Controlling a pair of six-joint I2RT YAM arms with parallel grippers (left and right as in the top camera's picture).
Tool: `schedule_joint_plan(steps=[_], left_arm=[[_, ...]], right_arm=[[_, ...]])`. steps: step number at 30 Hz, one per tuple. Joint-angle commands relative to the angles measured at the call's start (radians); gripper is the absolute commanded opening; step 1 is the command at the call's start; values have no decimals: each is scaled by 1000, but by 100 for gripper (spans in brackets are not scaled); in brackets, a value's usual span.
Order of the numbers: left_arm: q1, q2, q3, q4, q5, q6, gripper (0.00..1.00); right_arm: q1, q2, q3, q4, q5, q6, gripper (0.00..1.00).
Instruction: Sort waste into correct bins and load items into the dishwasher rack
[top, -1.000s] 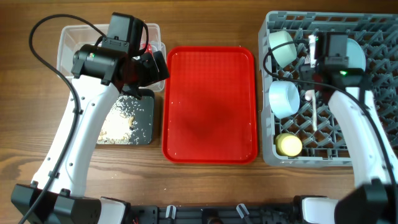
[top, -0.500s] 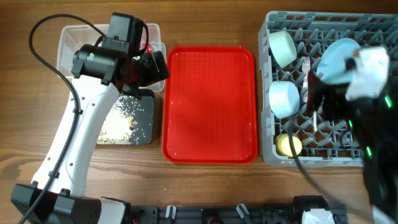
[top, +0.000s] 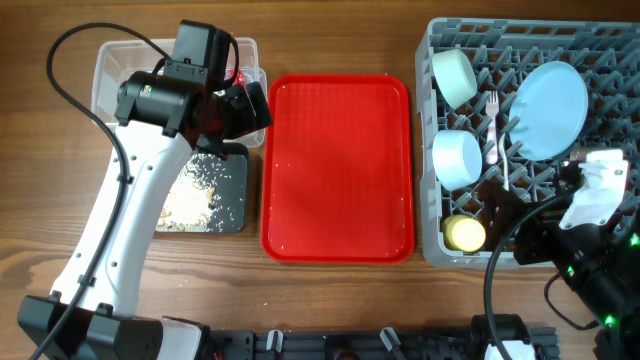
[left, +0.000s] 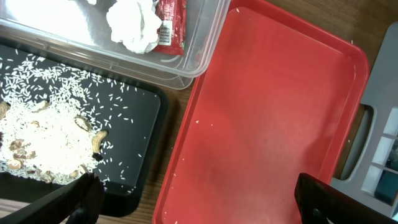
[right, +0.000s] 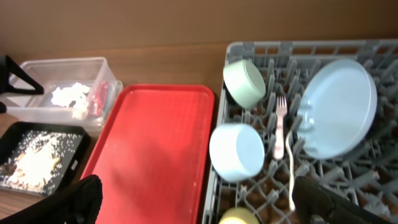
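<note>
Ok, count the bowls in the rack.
2. Seen from overhead, the pale green bowl is in the rack's top-left corner, with the pale blue bowl just below it. The right arm may hide others.

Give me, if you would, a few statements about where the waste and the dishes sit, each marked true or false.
The tissue lies in the clear tub. True.
The rice lies on the red tray. False: it lies in the black tray.
The plate stands in the rack. True.
The yellow cup sits on the red tray. False: it sits in the rack.
</note>
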Motion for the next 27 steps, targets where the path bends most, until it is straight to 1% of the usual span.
schedule_joint_plan(steps=[1, 4, 8, 12, 15, 21, 27], left_arm=[[4, -7, 10, 0, -17, 4, 100], [4, -7, 10, 0, -17, 4, 100], [4, -7, 10, 0, -17, 4, 100], [4, -7, 10, 0, -17, 4, 100], [4, -7, 10, 0, -17, 4, 100], [4, -7, 10, 0, -17, 4, 100], [4, -7, 10, 0, -17, 4, 100]], right_arm=[[3, -2, 0, -1, 76, 18, 100], [3, -6, -50, 45, 77, 18, 100], [3, -86, -216, 255, 54, 17, 100], [3, -197, -433, 471, 24, 18, 100], [3, -299, -640, 665, -15, 22, 100], [3, -423, -908, 927, -95, 32, 100], [3, -494, -1067, 1080, -96, 52, 100]])
